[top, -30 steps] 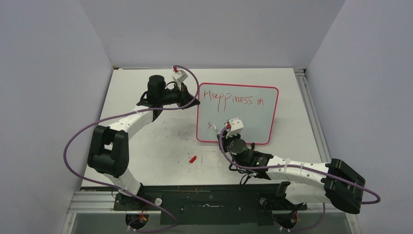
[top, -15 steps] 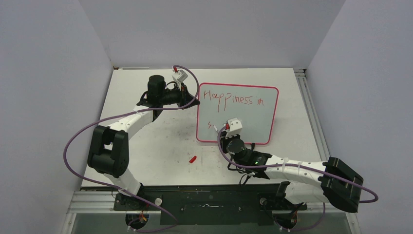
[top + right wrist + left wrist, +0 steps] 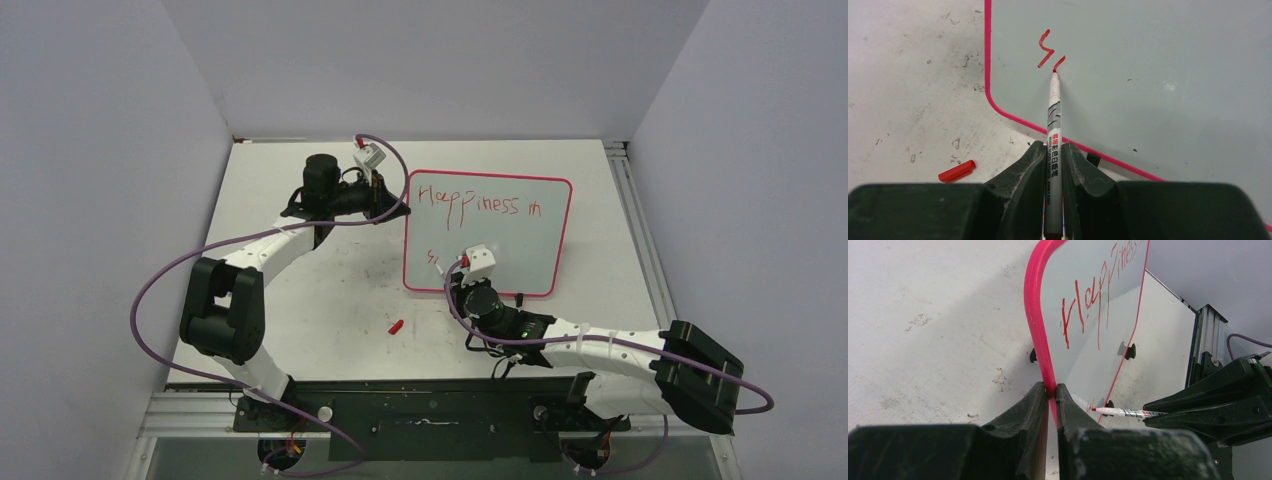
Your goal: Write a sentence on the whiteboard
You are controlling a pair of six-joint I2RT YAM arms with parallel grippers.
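Note:
The whiteboard [image 3: 520, 250] stands tilted on the table, its pink rim [image 3: 1034, 305] pinched at the left edge by my left gripper [image 3: 1050, 390], which is shut on it. The sentence [image 3: 478, 203] reads "Happiness in" along the top. A second line starts at the lower left with two short red strokes [image 3: 1048, 50]. My right gripper [image 3: 1053, 147] is shut on a white marker [image 3: 1054, 115], whose red tip touches the board at the end of the second stroke. The left wrist view shows the marker [image 3: 1128, 413] meeting the board from the right.
A red marker cap [image 3: 396, 326] lies on the scuffed white tabletop [image 3: 300, 300] in front of the board's lower left corner, and shows again as a cap [image 3: 957, 171] left of my right fingers. Small black clip feet [image 3: 1130, 351] prop the board.
My right gripper has shifted slightly left and toward the near edge with the marker, adding a short stroke beside the first mark. The left arm and the board have not moved.

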